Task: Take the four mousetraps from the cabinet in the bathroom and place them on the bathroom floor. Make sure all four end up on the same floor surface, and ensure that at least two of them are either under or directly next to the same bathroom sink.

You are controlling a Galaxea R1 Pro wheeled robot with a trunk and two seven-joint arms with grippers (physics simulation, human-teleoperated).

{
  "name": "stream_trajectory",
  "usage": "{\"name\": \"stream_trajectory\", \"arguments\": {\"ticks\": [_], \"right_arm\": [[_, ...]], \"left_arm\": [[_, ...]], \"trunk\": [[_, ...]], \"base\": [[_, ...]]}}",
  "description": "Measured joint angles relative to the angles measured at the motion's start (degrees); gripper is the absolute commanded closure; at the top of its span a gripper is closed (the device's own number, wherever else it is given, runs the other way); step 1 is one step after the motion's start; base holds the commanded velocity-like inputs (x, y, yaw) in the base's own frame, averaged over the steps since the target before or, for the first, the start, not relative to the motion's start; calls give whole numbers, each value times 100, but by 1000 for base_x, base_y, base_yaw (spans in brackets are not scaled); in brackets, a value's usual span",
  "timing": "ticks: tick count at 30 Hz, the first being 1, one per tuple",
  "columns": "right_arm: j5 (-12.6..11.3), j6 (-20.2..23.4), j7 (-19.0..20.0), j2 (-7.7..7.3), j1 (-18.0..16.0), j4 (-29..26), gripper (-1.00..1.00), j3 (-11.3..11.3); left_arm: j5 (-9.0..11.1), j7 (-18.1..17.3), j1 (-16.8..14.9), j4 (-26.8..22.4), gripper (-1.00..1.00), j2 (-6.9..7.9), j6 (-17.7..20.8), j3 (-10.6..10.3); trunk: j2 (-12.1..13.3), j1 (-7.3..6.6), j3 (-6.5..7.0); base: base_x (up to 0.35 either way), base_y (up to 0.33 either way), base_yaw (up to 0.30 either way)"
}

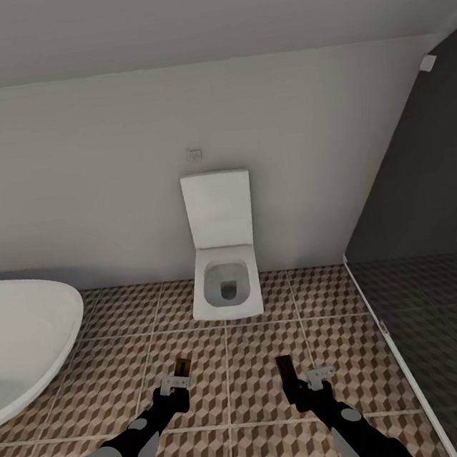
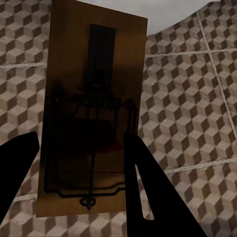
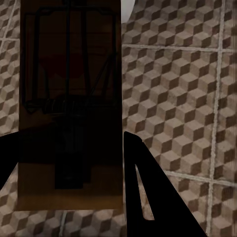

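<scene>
Each gripper holds one mousetrap above the bathroom floor (image 1: 257,390). My left gripper (image 1: 175,384) is shut on a brown wooden mousetrap (image 1: 180,368). In the left wrist view that mousetrap (image 2: 91,113) sits between the black fingers (image 2: 148,197), its dark wire parts facing the camera. My right gripper (image 1: 309,378) is shut on a second mousetrap (image 1: 285,369), seen close between its fingers (image 3: 143,187) as a slab (image 3: 69,98). The white bathtub (image 1: 26,334) bulges in at the left, a short way from the left gripper. The cabinet is out of view.
A white squarish toilet (image 1: 227,286) with its lid up stands against the pale wall straight ahead. Dark tinted shower glass (image 1: 442,316) runs down the right side, its lower edge close to the right arm. Patterned tiles lie open between the bathtub, the toilet and the glass.
</scene>
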Motion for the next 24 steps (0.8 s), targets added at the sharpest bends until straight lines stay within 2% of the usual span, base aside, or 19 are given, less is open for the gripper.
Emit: {"name": "stream_trajectory", "arguments": {"ticks": [3,6,24], "right_arm": [[-6,0,6,-159,0,4,100,-3],[-8,0,5,-207,0,2,100,-3],[-1,-1,0,-294,0,2,100,-27]], "left_arm": [[0,0,0,0,100,0,0,0],[0,0,0,0,100,0,0,0],[0,0,0,-1,100,0,0,0]], "trunk": [[-121,66,-81],[-241,132,-162],[-964,528,-649]], "base": [[0,0,0],[0,0,0],[0,0,0]]}}
